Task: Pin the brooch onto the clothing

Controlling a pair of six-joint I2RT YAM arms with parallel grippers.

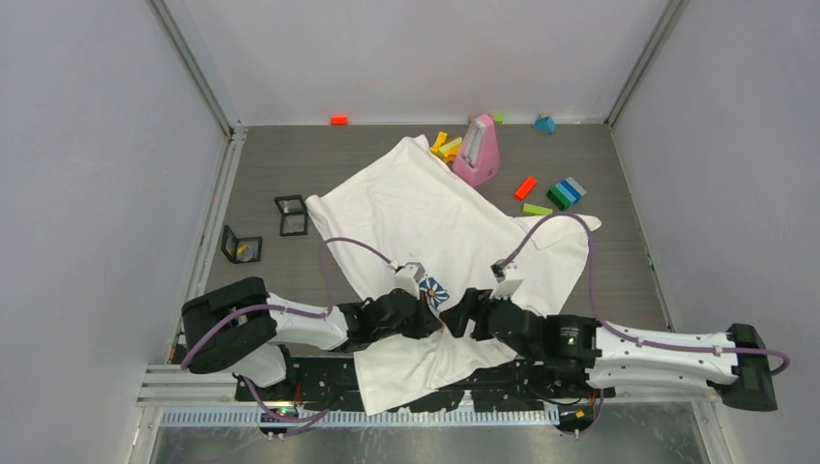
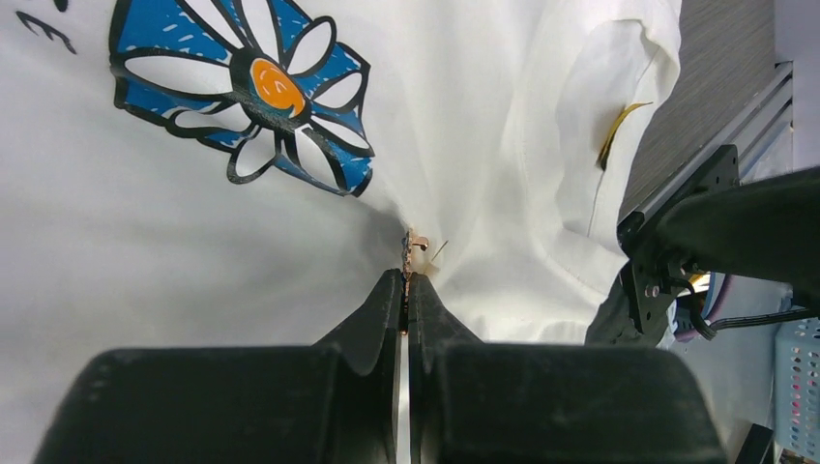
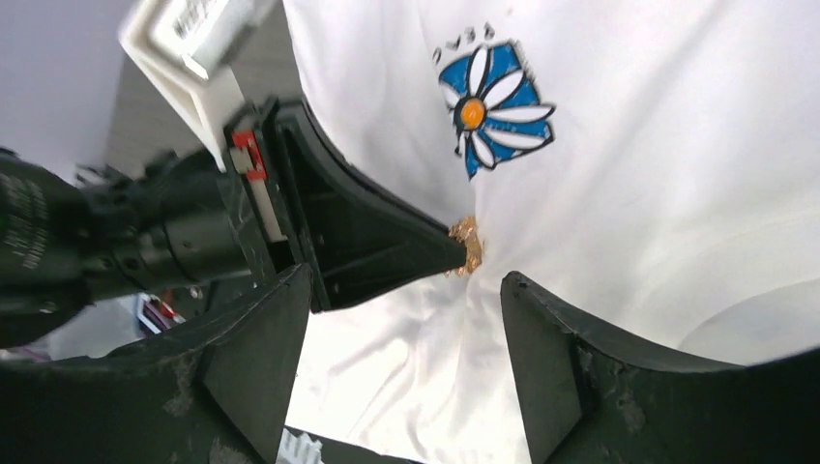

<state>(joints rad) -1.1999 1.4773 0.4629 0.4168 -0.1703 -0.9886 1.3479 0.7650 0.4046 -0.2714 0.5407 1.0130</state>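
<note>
The clothing (image 1: 454,227), a white T-shirt with a blue daisy print (image 2: 261,92), lies spread over the middle of the table. My left gripper (image 2: 406,278) is shut on the brooch (image 2: 416,244), a small gold piece held edge-on at its fingertips and pressed against puckered fabric just below the print. In the right wrist view the brooch (image 3: 469,246) shows at the tip of the left gripper's black finger (image 3: 387,242). My right gripper (image 3: 406,282) stands open just beside it over the clothing (image 3: 658,174), with only cloth between its fingers. From above, both grippers meet near the shirt's lower middle (image 1: 447,311).
A pink upright object (image 1: 477,152) stands at the shirt's far edge, with yellow blocks (image 1: 447,147) beside it. Coloured blocks (image 1: 564,191) lie at the back right. Two small black frames (image 1: 290,215) (image 1: 241,246) sit left of the shirt. Walls enclose three sides.
</note>
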